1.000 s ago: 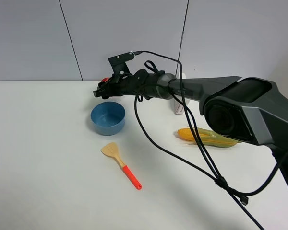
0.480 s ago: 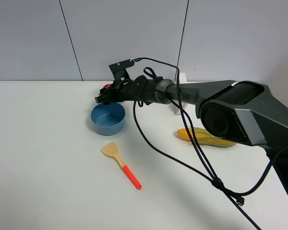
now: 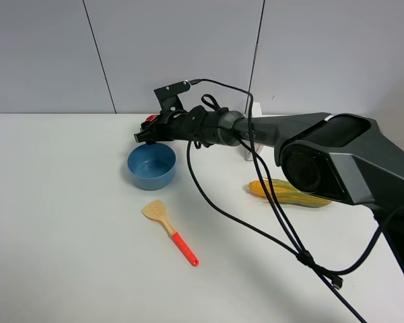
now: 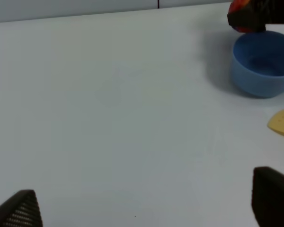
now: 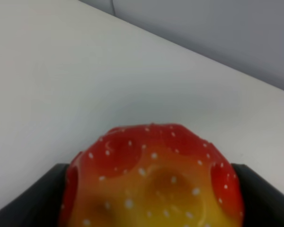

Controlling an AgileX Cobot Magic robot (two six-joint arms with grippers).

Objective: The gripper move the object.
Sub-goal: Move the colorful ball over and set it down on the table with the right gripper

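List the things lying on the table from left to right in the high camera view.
blue bowl → spatula → corn cob. The right gripper, shut on the toy fruit, overlaps the bowl in this view, so both are left out.

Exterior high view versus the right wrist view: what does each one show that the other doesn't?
Only the exterior high view shows the blue bowl, the spatula, the corn cob and the long dark arm. Only the right wrist view shows the toy fruit up close: red over yellow, dimpled, dotted with white specks. Both show that toy fruit between the black fingers, the white table and the grey wall behind.
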